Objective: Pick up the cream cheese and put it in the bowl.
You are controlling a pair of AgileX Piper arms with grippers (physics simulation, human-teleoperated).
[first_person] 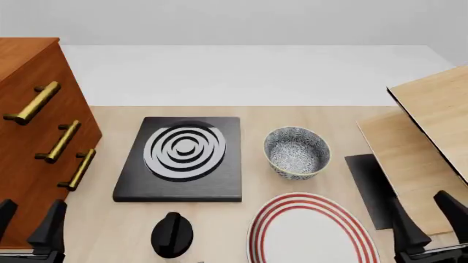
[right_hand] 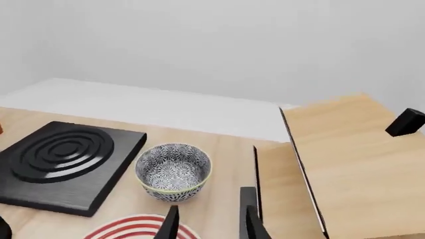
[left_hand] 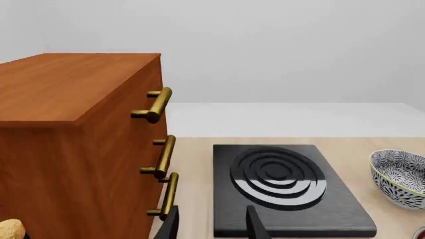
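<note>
**Searching for a cream cheese box that no camera showed**

Hovering at the near edge of the pale wooden worktop, both arms were empty. The left end effector had its dark fingers spread apart with nothing between them, and the right end effector was likewise parted and held nothing.

The round deep bowl, patterned in dense blue-grey and white florals with a thin yellowish-green rim, stood upright and empty. To the bowl's left lay the black square stove slab with concentric silver rings; nearer the arms than the bowl sat the flat white plate with red rings; a black round knob rested to the plate's left. Far left of the bowl stood the reddish-brown wooden cabinet with brass handles, and right of the bowl rose tilted light wooden panels over a dark mat.

The cream cheese did not appear in any view, so its look and place could not be told; it may have been hidden behind the panels or the cabinet.

The main risk, as I judged it, was reaching blind: an arm could strike the panels or cabinet, or the red-ringed plate could be mistaken for the bowl. A small tan rounded object by the cabinet could also distract a grasp.
</note>
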